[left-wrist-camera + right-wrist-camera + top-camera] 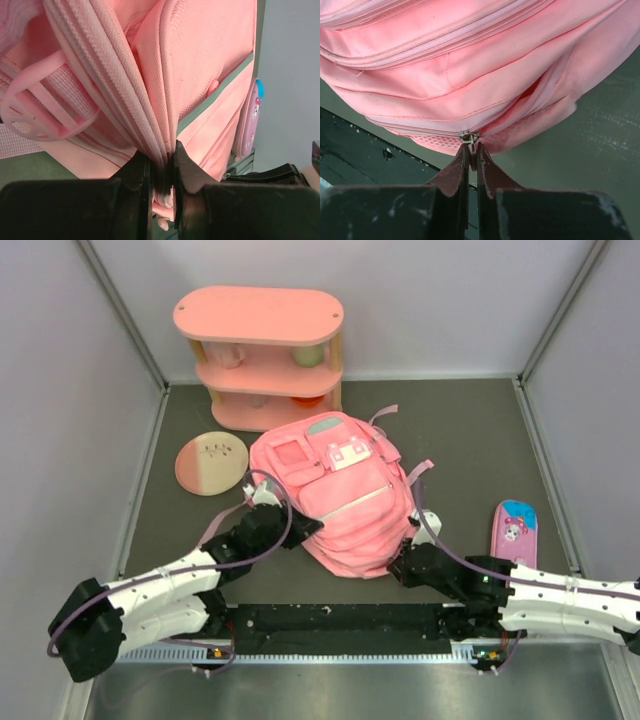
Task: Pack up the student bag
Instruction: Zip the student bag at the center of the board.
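Bag: the student bag (335, 490) lies flat in the middle of the table (470, 430), front pockets up, just in front of the shelf (262, 350) at the far edge.
Left gripper (161, 161): narrowed onto a bunch of fabric folds at the bag's left side, holding cloth rather than a zip.
Right gripper (472, 149): pinched tight on the small zip pull (468, 138) at the bag's near right corner.
Likely step: opening a compartment, with one arm anchoring and the other drawing the zip.
Risk, slip: the pull is tiny and sits at the very fingertips, so a tug off the zip's line could pop it free.
Risk, drag: the soft folds may slide out of the left pinch, and then the whole bag would follow the pull instead of unzipping.
Risk, snag: loose fabric lies close beside the slider and could jam it.
Nearby: a pencil case (513, 532) near the right edge and a plate (211, 462) toward the left, both apart from the bag.
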Controlling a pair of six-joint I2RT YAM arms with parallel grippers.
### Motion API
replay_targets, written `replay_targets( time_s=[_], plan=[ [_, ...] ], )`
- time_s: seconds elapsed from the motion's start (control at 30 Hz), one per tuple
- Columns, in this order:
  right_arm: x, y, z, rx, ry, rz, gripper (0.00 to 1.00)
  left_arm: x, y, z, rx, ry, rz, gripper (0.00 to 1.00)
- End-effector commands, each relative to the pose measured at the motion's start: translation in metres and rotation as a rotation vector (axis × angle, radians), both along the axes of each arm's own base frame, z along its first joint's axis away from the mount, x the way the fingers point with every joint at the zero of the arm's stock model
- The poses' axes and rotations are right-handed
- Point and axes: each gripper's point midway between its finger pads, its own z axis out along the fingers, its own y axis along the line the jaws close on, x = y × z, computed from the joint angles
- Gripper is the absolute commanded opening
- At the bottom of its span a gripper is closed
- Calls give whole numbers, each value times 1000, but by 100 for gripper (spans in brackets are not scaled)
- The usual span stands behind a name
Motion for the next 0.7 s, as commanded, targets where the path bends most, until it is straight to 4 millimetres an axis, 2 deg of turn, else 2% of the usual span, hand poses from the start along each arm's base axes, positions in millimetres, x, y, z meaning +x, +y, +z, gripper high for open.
replay_targets(
  time_s=[0.0, 0.07, 0.1, 0.13, 0.17, 0.2, 0.23, 0.27, 0.3, 0.33, 0.37, 0.43, 0.47, 0.53, 0.57, 0.67],
  plan=[
    [3, -21, -8, -85, -19, -38, 0, 9, 26, 4, 123, -181, -226, 0],
    [4, -21, -7, -91, -24, -33, 0, 3, 34, 4, 136, -186, -344, 0],
    [4, -22, -8, -100, -25, -33, 0, 5, 39, 4, 197, -225, -398, 0],
    [4, -23, -7, -107, -27, -29, 0, -4, 38, 6, 178, -218, -491, 0],
    [4, -24, -7, -112, -29, -28, 0, -5, 37, 15, 179, -238, -547, 0],
    [4, -24, -8, -117, -28, -30, 0, -3, 38, 14, 192, -240, -586, 0],
    [5, -26, -9, -128, -31, -27, 0, -4, 34, 19, 179, -264, -631, 0],
    [6, -27, -9, -133, -35, -34, 0, -11, 23, 34, 125, -314, -726, 0],
    [6, -27, -10, -140, -34, -34, 0, -13, 24, 25, 151, -295, -780, 0],
    [7, -28, -10, -145, -33, -38, 0, -13, 21, 28, 148, -293, -813, 0],
    [8, -29, -10, -151, -34, -40, 0, -24, 11, 49, 55, -328, -916, 0],
    [7, -30, -10, -147, -29, -49, 0, -18, 3, 47, 25, -302, -955, 0],
    [7, -30, -10, -145, -30, -49, 0, -13, -2, 57, 14, -328, -972, 0],
    [7, -31, -10, -140, -27, -56, 0, -19, -8, 65, -54, -344, -1080, 0],
    [7, -32, -10, -144, -26, -57, 0, -16, -9, 58, -42, -313, -1088, 0],
    [6, -31, -9, -134, -25, -49, 0, 11, -1, 37, 99, -212, -990, 0]
  ],
)
